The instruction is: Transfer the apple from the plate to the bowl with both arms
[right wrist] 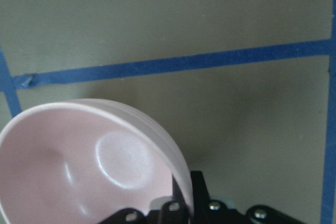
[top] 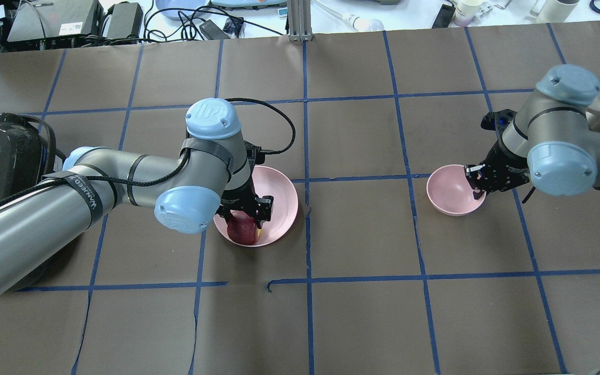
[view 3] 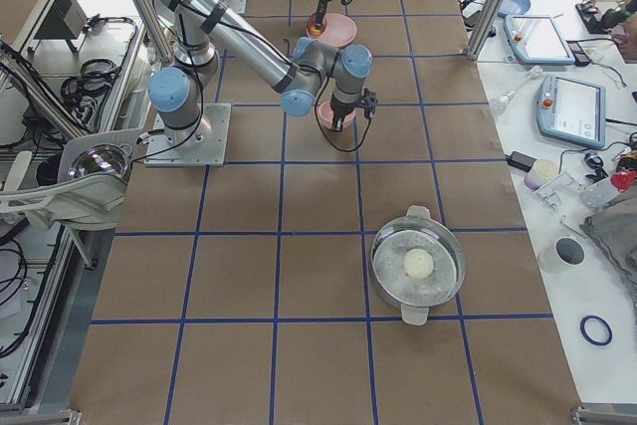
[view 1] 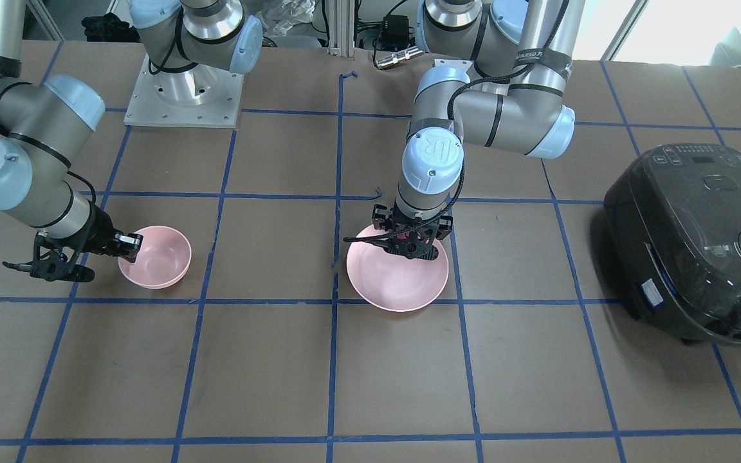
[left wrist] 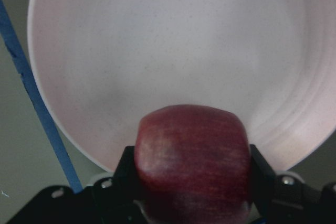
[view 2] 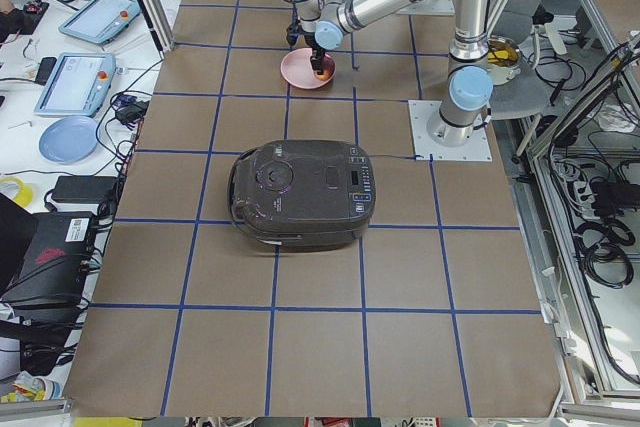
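The left gripper [view 1: 411, 244] points straight down and is clamped on the apple [left wrist: 191, 150] from both sides, over the plate's [top: 282, 195] edge nearest the robot; whether the fruit is clear of the dish I cannot tell. The bowl [top: 448, 195] lies well apart toward the robot's right, across bare table [top: 362, 234]. There the right gripper [top: 479, 187], reaching in low and slanted, pinches its rim.

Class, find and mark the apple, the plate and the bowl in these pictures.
apple [top: 241, 232]: overhead exterior view, on its red upper side.
plate [view 1: 402, 286]: exterior front-facing view, on its bare floor.
bowl [view 1: 163, 256]: exterior front-facing view, on its inner wall.
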Robot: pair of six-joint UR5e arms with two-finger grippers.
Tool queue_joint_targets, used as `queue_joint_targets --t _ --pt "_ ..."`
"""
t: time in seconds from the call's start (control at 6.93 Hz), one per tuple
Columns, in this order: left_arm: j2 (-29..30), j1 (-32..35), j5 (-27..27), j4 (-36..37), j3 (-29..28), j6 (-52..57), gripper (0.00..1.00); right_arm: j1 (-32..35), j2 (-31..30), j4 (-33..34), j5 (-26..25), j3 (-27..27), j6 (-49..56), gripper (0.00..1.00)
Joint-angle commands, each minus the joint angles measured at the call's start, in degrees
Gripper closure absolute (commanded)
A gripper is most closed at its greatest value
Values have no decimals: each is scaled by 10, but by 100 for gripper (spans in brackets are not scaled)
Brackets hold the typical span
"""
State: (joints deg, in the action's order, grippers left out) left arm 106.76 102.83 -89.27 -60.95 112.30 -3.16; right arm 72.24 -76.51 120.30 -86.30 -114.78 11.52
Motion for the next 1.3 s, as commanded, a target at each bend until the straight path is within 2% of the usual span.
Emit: queue_joint_targets --t 0.0,0.14,0.29,0.43,0.58,0.72,1.15 --pt "-8 -1 -12 0 -19 0 70 34 -21 -49 83 18 -56 100" --pt "-9 -1 -24 -20 -57 -1 56 67 -22 -49 94 15 -83 100" --pt "-12 -1 -45 -72 -114 -2 58 108 -15 -41 97 -10 -86 100" --pt "-16 -1 -45 -136 -166 -6 62 121 -19 -7 118 -41 -97 100" --pt "-15 -1 -44 -183 -209 -31 67 124 -15 3 166 -56 -115 100" --pt "-16 4 -39 -194 -234 -51 68 125 -15 0 178 -65 -115 100" --pt "-17 21 -20 -193 -239 -131 68 141 -14 19 171 -62 -122 100"
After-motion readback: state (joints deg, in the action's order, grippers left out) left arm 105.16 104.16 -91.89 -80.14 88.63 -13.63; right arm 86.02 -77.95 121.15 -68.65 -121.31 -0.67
